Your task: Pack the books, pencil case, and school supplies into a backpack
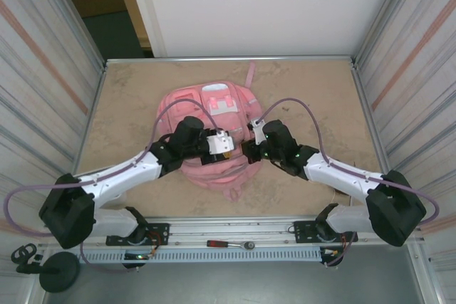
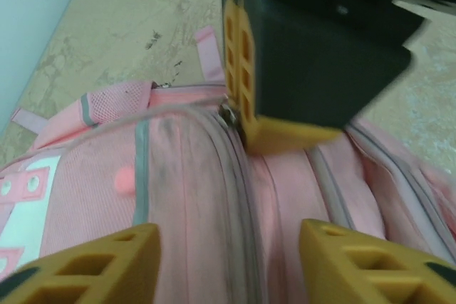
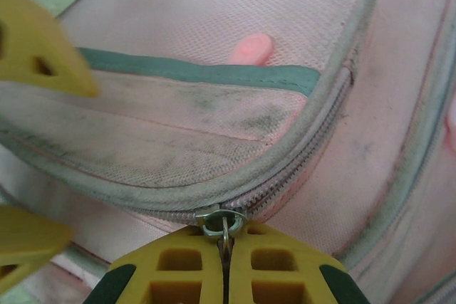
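Nothing legible: no words, brand, number or sign can be made out on any surface. The white patch [image 1: 219,102] on the front of the backpack [image 1: 187,105] carries small pink marks. From overhead they are too small to tell whether they are letters. In the left wrist view the patch [image 2: 21,208] is blurred.

Soft, even light from overhead keeps the table [image 1: 128,105] bright, with only faint shadows under the arms. Up close, the right gripper [image 2: 239,120] is smeared by blur. The zipper pull [image 3: 222,220] looks sharp, while the backpack [image 3: 214,33] goes soft toward the picture's corners.
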### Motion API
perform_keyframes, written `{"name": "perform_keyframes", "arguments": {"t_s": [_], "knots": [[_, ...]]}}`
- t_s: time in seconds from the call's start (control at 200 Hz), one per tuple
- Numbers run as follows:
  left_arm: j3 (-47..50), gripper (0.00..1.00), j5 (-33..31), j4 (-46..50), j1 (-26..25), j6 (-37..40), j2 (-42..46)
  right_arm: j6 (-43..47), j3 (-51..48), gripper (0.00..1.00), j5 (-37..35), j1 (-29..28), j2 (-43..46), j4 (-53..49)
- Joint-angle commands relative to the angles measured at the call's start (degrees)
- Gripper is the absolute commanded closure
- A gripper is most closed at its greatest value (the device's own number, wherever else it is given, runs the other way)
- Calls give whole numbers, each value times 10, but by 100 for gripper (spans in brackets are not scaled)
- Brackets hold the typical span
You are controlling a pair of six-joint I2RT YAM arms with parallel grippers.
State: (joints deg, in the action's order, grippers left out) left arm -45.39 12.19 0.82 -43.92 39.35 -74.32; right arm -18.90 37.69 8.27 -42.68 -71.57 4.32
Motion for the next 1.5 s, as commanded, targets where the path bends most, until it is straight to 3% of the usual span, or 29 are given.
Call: {"name": "perform_keyframes", "arguments": {"t_s": [0.0, 0.115, 0.21, 0.321, 0.416, 0.721, 0.807, 0.932, 1.057, 1.182, 1.267, 1.358, 1.413, 1.493], "knots": [[-35, 59, -23, 34, -4, 20, -33, 5, 5, 100, 16, -15, 33, 38], [-29, 89, 6, 22, 12, 33, -25, 27, -5, 100, -2, -14, 44, 10], [0, 100, 98, -1, 45, 49, 14, 61, -11, 100, 0, 8, 42, -29], [49, 100, 212, -51, 102, 55, 63, 77, 3, 100, 73, 78, 18, -71], [75, 100, 275, -77, 141, 50, 84, 80, 15, 100, 92, 105, -3, -76], [62, 100, 293, -51, 158, 60, 56, 71, 77, 100, 82, 98, -70, -84], [46, 76, 264, -26, 146, 52, 50, 64, 74, 100, 91, 89, -71, -72], [31, 57, 168, -2, 93, 55, 42, 50, 70, 100, 104, 64, -68, -47], [24, 47, 83, 0, 44, 61, 29, 41, 70, 100, 116, 42, -69, -27], [0, 45, 43, 24, 21, 70, 1, 33, 66, 100, 124, 31, -62, -16], [-11, 54, 25, 29, 21, 70, -17, 31, 57, 100, 129, 26, -52, -6], [-17, 79, 26, 38, 25, 76, -17, 44, 41, 100, 120, 32, -40, -7], [-9, 94, 71, 33, 38, 73, 0, 53, 32, 100, 110, 47, -36, -20], [22, 100, 179, 1, 65, 65, 40, 58, 28, 100, 96, 78, -35, -43]]}}
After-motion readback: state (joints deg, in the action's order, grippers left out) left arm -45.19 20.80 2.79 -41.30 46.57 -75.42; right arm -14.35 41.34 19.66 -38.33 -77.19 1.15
